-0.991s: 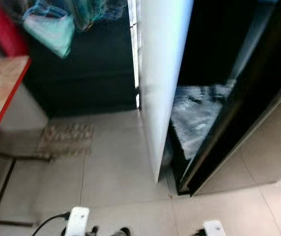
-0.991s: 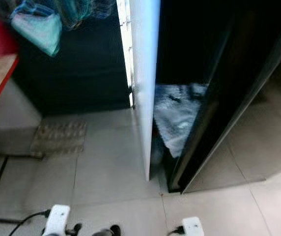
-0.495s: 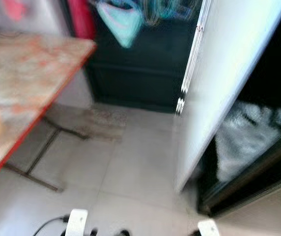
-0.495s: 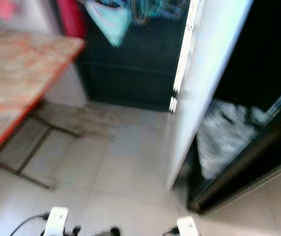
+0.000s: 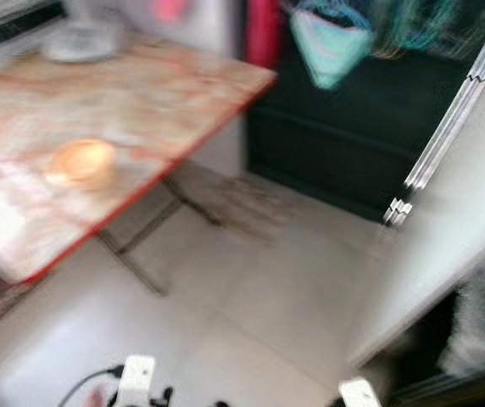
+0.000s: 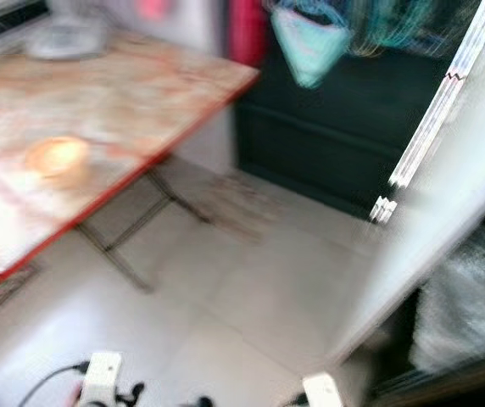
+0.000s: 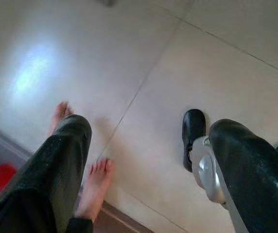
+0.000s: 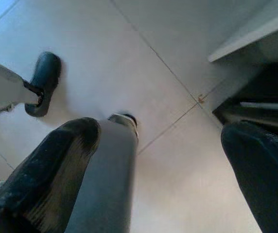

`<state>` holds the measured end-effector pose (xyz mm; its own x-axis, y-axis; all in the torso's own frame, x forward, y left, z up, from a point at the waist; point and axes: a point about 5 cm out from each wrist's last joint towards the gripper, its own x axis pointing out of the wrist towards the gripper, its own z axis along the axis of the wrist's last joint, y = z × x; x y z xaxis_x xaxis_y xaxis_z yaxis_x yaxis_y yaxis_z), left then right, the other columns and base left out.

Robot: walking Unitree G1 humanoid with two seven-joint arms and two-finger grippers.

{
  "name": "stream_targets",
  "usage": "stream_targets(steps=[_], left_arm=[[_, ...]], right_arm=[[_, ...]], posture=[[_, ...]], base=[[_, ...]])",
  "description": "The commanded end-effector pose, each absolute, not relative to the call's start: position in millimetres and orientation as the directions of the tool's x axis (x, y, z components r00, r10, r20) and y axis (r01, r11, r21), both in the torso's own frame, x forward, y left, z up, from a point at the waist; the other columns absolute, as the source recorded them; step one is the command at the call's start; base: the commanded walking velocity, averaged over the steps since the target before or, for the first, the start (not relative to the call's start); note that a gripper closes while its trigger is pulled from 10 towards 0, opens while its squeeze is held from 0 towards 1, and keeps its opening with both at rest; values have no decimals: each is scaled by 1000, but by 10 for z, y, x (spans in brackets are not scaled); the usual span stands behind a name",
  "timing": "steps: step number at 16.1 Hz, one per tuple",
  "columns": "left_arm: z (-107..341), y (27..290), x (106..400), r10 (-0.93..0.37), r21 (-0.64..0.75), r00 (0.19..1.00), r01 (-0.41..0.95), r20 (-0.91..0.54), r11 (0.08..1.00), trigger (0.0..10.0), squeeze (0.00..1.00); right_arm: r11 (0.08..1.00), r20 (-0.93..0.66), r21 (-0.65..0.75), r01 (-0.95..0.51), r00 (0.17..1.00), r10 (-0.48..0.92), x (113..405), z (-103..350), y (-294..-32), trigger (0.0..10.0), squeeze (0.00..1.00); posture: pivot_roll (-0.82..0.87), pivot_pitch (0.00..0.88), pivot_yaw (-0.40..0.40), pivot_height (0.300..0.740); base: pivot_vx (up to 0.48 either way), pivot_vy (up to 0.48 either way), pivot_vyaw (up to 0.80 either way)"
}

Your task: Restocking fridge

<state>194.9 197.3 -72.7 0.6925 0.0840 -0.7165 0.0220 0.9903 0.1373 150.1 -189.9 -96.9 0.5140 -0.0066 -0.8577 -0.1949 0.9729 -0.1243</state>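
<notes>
- Camera is swinging left since a second ago: table (image 5: 141,93) now filling 10 o'clock, fridge door (image 5: 446,254) sliding to 3 o'clock.
- Fridge standing open; crinkled bag (image 6: 463,314) sitting inside at 4 o'clock, blurred.
- Orange round thing (image 5: 81,159) lying on table, teal bag (image 5: 331,51) hanging at 1 o'clock.
- Left gripper (image 7: 148,165) hanging over floor tiles (image 7: 187,63), fingers spread, empty; a person's bare feet (image 7: 93,187) showing beside it.
- Right gripper (image 8: 178,160) hanging low near the door's bottom edge, fingers apart, empty.
</notes>
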Motion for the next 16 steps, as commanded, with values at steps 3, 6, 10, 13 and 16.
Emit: stream_targets(steps=[3,6,10,13,16], left_arm=[[-694,1997,1993,91,136,712,6,-696,991,10000,0],[-614,1978,2118,83,124,754,-2,-652,992,10000,0],[-354,1917,2404,54,112,877,0,-478,994,10000,0],[-18,1906,2623,61,92,964,-38,-258,995,10000,0],[770,1789,2873,5,152,992,-24,129,988,10000,0]], right_arm=[[972,-883,-109,-207,470,1,1361,-1027,-1868,10000,0],[971,-885,-108,-211,466,3,1343,-1033,-1865,10000,0],[973,-886,-98,-211,464,11,1329,-1039,-1851,10000,0],[980,-885,-78,-186,464,17,1338,-1036,-1848,10000,0],[980,-887,-77,-185,462,17,1342,-1035,-1852,10000,0]], posture=[[28,119,0,740],[28,101,5,740],[31,88,15,740],[36,127,7,740],[43,153,0,740]], base=[[0,0,800],[0,0,800],[0,0,800],[0,0,0],[0,0,0]])
